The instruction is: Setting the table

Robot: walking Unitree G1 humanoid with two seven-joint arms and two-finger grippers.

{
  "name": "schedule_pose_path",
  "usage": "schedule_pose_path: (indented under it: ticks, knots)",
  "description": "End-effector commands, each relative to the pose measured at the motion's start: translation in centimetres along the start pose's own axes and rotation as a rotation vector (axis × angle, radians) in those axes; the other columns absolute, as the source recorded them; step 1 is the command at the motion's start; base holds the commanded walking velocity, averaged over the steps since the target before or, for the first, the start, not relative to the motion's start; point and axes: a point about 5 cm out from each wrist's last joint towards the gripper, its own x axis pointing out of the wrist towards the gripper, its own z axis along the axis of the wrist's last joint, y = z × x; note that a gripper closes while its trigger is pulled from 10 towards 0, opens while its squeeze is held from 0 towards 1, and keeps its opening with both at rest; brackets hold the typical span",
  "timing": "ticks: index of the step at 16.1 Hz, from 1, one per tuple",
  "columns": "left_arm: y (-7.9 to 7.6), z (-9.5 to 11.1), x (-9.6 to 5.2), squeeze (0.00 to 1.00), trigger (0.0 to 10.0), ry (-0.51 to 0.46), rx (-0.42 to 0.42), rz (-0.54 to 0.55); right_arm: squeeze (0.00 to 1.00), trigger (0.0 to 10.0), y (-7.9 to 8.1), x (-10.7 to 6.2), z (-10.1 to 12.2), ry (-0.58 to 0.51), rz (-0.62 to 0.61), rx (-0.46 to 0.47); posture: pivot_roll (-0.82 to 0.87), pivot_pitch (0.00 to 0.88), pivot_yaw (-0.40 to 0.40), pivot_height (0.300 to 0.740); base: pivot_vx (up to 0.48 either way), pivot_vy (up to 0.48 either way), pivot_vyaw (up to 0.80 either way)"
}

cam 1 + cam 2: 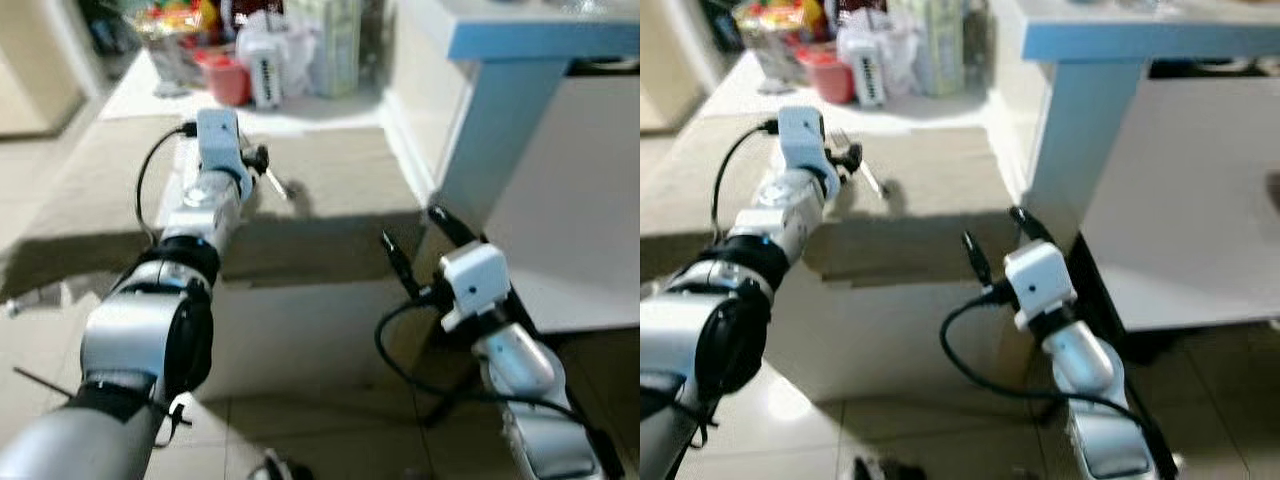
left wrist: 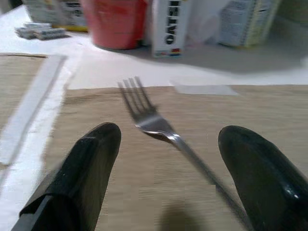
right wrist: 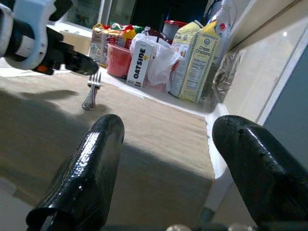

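Fork [image 2: 154, 122] lay on the tan mat [image 1: 330, 180] in the upper middle of the frame, left gripper [image 2: 168, 163] spread wide astride its handle, likely for setting it down, while right gripper [image 3: 168, 159] hung spread, idle, lower right.

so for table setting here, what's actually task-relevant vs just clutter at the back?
Belongs to the job:
- fork, lying on the tan placemat
- left gripper, open, fingers either side of the fork handle
- right gripper, open, low at the counter's near edge

Just lying about:
- red cup
- Oatside carton
- cream carton
- white plastic bag
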Motion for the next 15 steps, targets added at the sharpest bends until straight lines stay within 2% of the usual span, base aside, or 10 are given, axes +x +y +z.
schedule_pose_path:
  ticks: [1,3,5,9,12,15]
  knots:
    - [-1.2,0.7,0.1,0.00,10.0,-0.003,-0.031,-0.020,0.00,10.0,-0.2,-0.1,0.3,0.002,-0.004,-0.004,-0.17,0.057,0.071,0.736,0.000,0.000,0.00]
    - [-1.9,0.7,0.1,0.00,10.0,-0.004,-0.009,-0.021,0.00,10.0,0.0,-0.1,0.3,0.004,0.001,-0.005,-0.17,0.055,0.072,0.736,0.000,0.000,0.00]
    - [-2.7,0.6,0.1,0.00,10.0,-0.018,-0.030,-0.033,0.00,10.0,0.0,0.0,0.2,0.008,0.004,-0.004,-0.18,0.046,0.069,0.736,0.000,0.000,0.00]
    - [-2.1,0.3,0.1,0.00,10.0,-0.023,-0.039,0.006,0.00,10.0,0.2,0.0,0.1,0.013,0.012,-0.004,-0.18,0.029,0.066,0.736,0.000,-0.158,0.00]
    - [-1.5,0.0,0.1,0.00,10.0,-0.005,0.001,0.044,0.00,10.0,0.3,-0.1,0.1,0.015,0.019,-0.004,-0.19,0.021,0.072,0.736,0.000,0.000,0.00]
    - [-1.6,-1.2,0.0,0.00,10.0,0.081,-0.032,0.036,0.00,10.0,0.3,-0.3,-0.1,0.026,0.016,-0.006,-0.19,0.024,0.076,0.736,0.000,0.000,0.00]
